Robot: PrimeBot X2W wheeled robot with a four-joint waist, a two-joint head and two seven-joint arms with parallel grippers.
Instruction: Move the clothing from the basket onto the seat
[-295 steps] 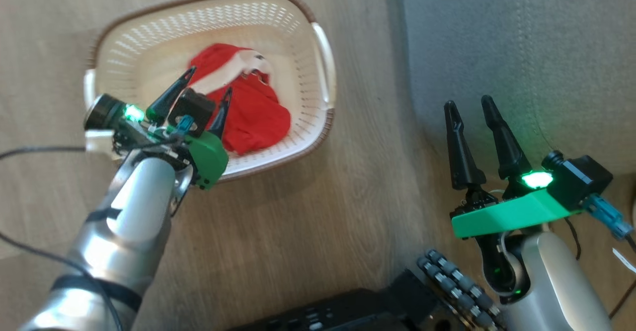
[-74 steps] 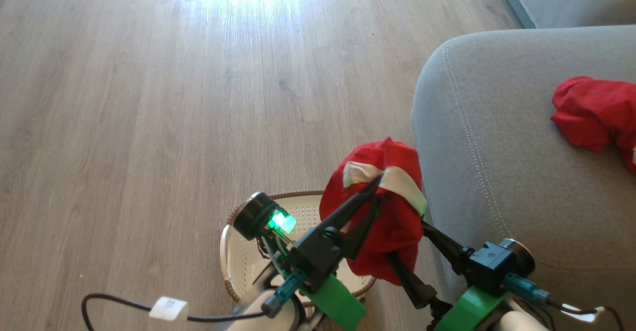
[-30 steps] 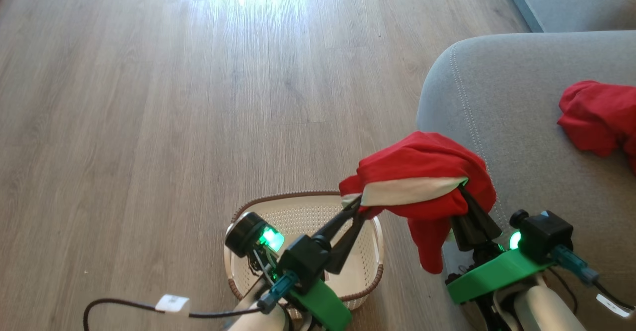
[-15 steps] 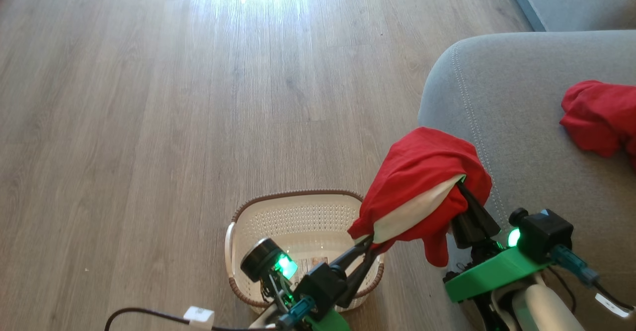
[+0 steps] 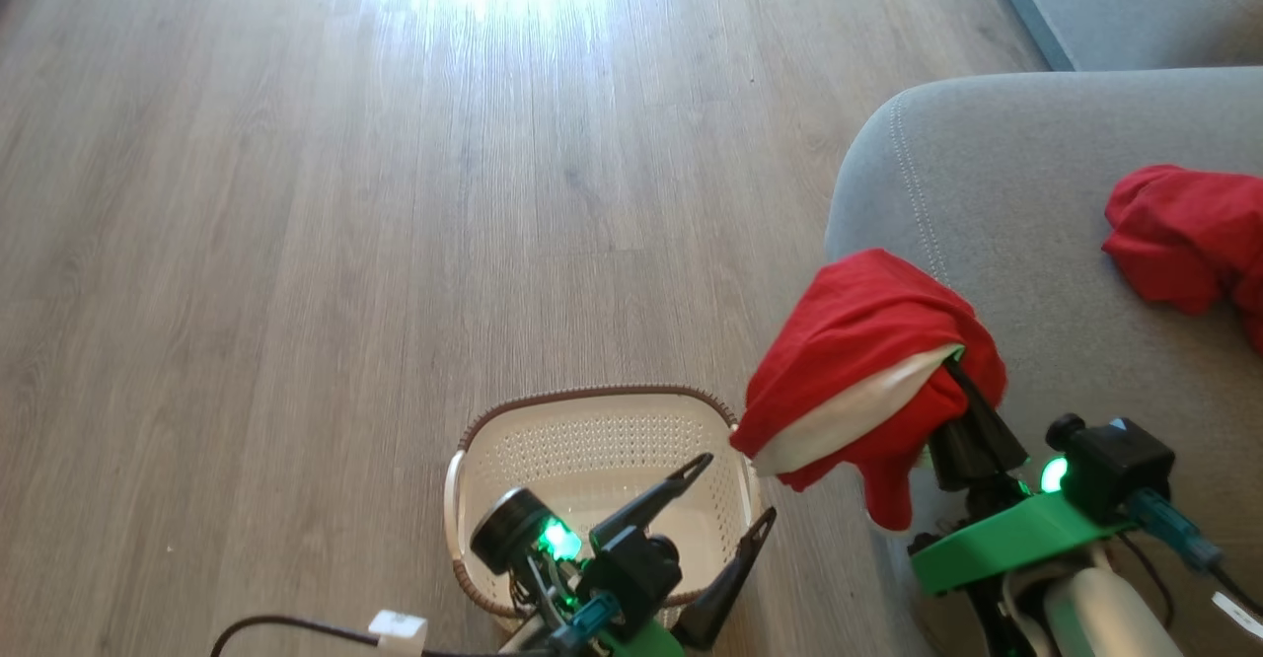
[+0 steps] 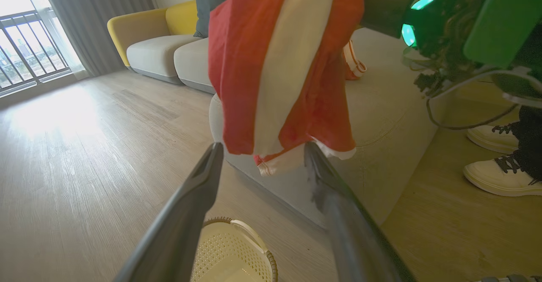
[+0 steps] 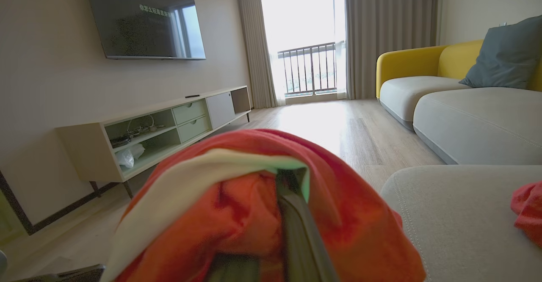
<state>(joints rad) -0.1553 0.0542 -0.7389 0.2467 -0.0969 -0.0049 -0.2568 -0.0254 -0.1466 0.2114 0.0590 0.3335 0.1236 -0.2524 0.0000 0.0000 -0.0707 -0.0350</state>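
Grey upholstery ends in a rounded, stitched corner at the far left of the seat (image 5: 1046,193). Past that edge the wood-look floor (image 5: 345,193) runs wide toward a bright glare at the top of the head view. The basket (image 5: 592,393) stands on the floor just beside the seat's side. The left hand (image 5: 732,487) hangs over the basket's right rim with its fingers spread apart and nothing between them. The right hand (image 5: 972,425) has its fingers together, clamped on the red garment (image 5: 858,341), which drapes over them in the air at the seat's corner, partly above the cushion edge and partly above the floor. This garment is bright red with a broad cream-white band folded through it. In the left wrist view its hem, white-trimmed with thin red stripes, hangs just above the left fingertips; whether it touches them I cannot tell. The other red garment (image 5: 1179,233) lies crumpled on the seat near the right border, well apart from the held one. A person's pale shoes (image 6: 495,176) stand on the floor beside the seat.
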